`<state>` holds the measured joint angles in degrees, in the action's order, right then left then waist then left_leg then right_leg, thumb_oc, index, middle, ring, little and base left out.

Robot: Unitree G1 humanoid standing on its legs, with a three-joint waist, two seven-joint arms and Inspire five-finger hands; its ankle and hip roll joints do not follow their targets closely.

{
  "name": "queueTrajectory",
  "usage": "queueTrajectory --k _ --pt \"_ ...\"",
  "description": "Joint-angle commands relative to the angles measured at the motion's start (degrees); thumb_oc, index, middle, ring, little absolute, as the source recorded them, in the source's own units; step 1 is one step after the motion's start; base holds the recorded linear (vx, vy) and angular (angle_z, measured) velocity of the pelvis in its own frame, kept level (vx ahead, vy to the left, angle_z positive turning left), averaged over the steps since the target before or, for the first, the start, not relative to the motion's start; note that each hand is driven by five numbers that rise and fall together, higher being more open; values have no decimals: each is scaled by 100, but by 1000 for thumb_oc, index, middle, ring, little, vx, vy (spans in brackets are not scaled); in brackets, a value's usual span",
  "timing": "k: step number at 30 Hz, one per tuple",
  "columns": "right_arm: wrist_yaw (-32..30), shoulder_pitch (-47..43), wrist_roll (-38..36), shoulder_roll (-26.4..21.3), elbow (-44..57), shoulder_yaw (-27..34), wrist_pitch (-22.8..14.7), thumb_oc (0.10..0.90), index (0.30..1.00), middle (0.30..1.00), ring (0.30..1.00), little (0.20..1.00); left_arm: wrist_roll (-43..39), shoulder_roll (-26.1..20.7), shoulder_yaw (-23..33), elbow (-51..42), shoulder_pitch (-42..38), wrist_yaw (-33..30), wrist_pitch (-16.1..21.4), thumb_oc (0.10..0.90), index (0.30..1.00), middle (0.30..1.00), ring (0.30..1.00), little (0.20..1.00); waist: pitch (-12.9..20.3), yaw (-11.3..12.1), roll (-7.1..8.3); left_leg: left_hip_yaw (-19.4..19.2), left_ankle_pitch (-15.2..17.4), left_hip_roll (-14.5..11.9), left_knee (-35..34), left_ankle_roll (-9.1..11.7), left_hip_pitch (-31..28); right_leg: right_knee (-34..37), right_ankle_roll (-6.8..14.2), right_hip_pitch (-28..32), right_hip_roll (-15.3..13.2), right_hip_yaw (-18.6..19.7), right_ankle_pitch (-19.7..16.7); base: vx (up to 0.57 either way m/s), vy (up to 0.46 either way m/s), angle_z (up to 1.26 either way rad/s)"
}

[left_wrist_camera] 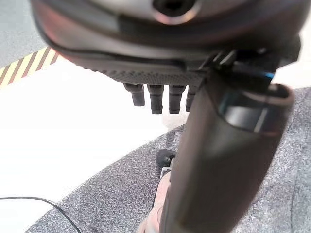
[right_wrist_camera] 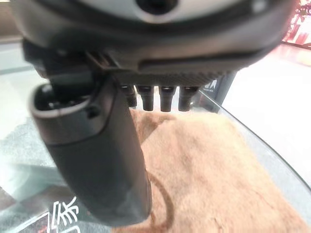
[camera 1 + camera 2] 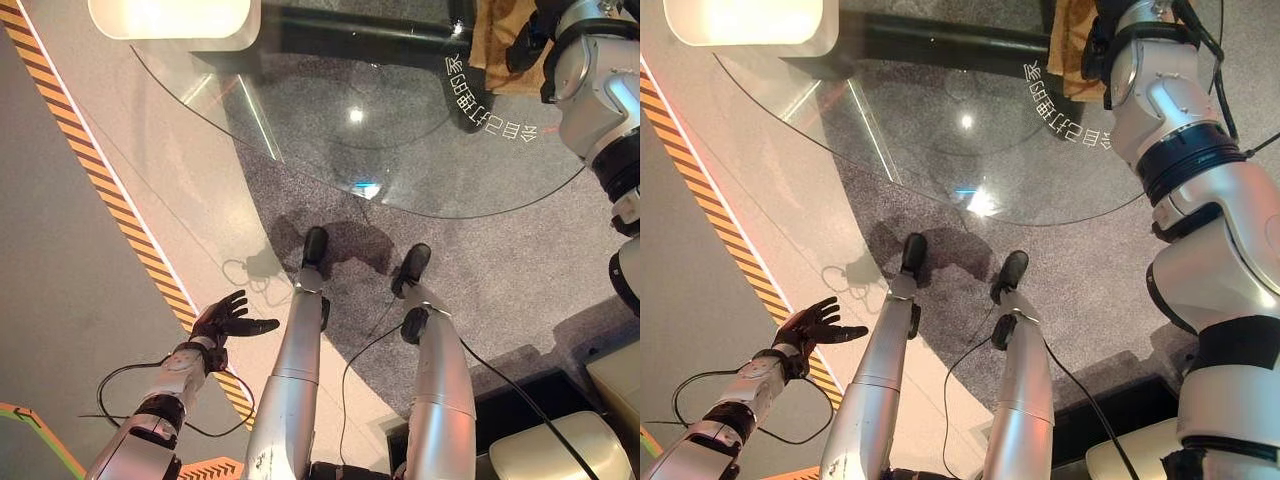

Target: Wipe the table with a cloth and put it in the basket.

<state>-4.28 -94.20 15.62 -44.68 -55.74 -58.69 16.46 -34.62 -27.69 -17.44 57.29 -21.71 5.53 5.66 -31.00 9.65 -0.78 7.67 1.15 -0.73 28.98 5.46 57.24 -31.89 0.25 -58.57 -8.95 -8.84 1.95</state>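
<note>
- Right hand hovered just above the brown cloth, fingers relaxed and gripping nothing.
- Cloth lay flat at the far right edge of the round glass table.
- Left hand hung low at the near left over the striped floor tape, fingers spread and released.

Left robot hand low, fingers spread; right robot hand outstretched, fingers straight.

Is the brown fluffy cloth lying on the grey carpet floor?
No, the brown fluffy cloth lies on the round glass table, under the right hand.
</note>
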Motion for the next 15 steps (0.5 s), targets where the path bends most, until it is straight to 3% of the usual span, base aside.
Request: queueTrajectory --k 1,15 --pt "-92 -881 -64 -600 -45 -315 58 800 900 900 900 900 81 -257 9 -93 774 -15 38 800 900 900 900 900 121 -1 -290 -196 -196 177 -181 -409 78 5 -7 101 164 42 75 0 0 0" --pt "-704 -985 274 -740 -252 -301 -65 800 900 900 900 900 44 -270 -18 -187 879 -7 78 800 900 900 900 900 121 24 -358 -179 -244 190 -191 -396 171 -78 -7 -25 142 47 85 0 0 0"
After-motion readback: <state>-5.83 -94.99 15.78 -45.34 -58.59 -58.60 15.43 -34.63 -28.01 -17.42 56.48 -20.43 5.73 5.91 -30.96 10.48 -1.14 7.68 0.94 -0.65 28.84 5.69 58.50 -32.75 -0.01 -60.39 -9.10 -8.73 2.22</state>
